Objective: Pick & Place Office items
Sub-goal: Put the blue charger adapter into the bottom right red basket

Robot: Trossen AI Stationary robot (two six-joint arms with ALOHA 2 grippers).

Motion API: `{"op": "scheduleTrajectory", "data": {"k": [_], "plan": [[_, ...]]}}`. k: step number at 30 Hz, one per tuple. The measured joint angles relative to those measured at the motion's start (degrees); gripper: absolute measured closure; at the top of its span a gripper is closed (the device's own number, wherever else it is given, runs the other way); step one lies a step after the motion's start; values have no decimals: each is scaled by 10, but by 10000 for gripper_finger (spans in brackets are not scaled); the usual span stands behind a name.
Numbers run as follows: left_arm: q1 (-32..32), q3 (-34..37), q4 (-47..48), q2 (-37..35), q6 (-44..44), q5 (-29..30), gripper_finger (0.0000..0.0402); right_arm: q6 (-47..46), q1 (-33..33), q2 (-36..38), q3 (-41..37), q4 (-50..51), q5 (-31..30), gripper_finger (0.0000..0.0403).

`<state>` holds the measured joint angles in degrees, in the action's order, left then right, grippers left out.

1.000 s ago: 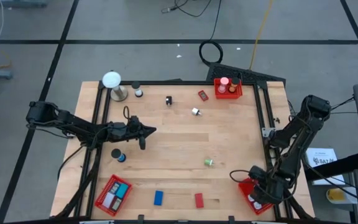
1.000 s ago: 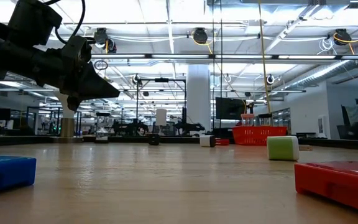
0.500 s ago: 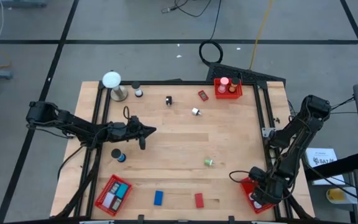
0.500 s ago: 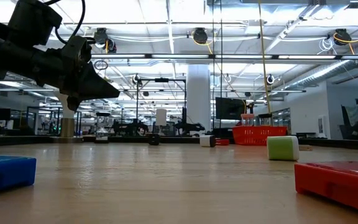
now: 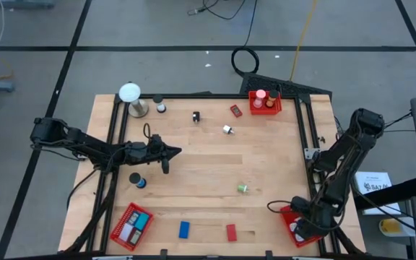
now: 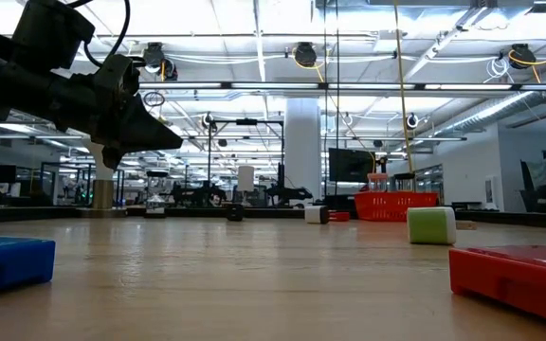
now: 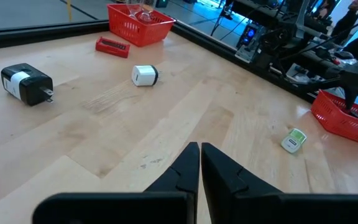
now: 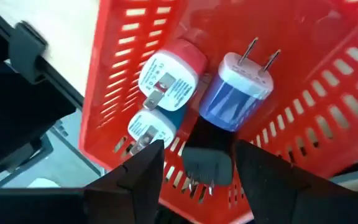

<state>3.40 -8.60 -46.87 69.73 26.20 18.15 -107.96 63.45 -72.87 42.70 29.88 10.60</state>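
Observation:
My right gripper (image 8: pixel 197 171) hangs open over the red mesh basket (image 5: pixel 295 225) at the table's near right corner. Inside the basket lie a red-and-white plug (image 8: pixel 169 74), a blue plug (image 8: pixel 238 93), a teal-and-white plug (image 8: pixel 149 129) and a black plug (image 8: pixel 207 157). The black plug lies on the basket floor between my two fingers, apart from them. My left gripper (image 5: pixel 173 152) is shut and holds nothing, hovering above the left middle of the table. Loose office items lie about: a blue block (image 5: pixel 184 230), a red block (image 5: pixel 231 232) and a green-white plug (image 5: pixel 243 188).
A second basket (image 5: pixel 265 102) stands at the far right and a third (image 5: pixel 132 224) at the near left. A white ball on a metal stand (image 5: pixel 130 94) is at the far left. A black plug (image 5: pixel 196 116), white plug (image 5: pixel 227 130), red piece (image 5: pixel 235 110) and dark cylinder (image 5: pixel 137 180) lie between.

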Motion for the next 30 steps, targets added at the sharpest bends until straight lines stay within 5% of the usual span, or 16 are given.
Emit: {"op": "scheduleTrajectory", "data": {"k": [18,30], "plan": [[0,0,2,0,-1,0,385,-105,-59,50,0,11,-17,234],[0,0,5,0,-2,0,385,-99,-88,11,60,150,2,234]]}}
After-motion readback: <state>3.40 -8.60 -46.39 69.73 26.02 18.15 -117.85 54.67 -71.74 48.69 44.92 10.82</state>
